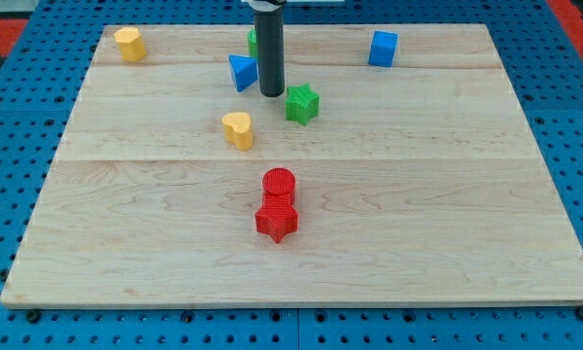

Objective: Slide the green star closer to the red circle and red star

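The green star (302,103) lies on the wooden board a little above the middle. My tip (271,93) rests on the board just to the view's left of the green star, close to it, between it and the blue triangle (241,72). The red circle (279,183) sits below the middle of the board, and the red star (277,220) touches it from below. Both red blocks are well below the green star and slightly to its left.
A yellow heart (238,129) lies left of and below the green star. A yellow block (129,44) is at the top left, a blue cube (383,48) at the top right. A green block (254,41) is partly hidden behind the rod.
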You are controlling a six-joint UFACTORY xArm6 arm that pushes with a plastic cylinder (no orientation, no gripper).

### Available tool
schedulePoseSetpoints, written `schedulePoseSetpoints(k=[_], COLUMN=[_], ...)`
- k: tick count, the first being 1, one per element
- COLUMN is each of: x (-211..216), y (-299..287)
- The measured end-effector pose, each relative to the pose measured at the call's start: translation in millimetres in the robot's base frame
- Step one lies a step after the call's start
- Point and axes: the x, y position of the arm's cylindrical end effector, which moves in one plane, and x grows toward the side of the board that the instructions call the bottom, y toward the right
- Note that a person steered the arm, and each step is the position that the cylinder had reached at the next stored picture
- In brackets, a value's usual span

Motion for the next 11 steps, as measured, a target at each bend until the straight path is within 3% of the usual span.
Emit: schedulePoseSetpoints(k=[2,3,4,6,10,11], x=[71.9,72.0,32.8,55.9,59.1,78.0], y=[56.3,55.6,55.7,79.7,71.2,63.4])
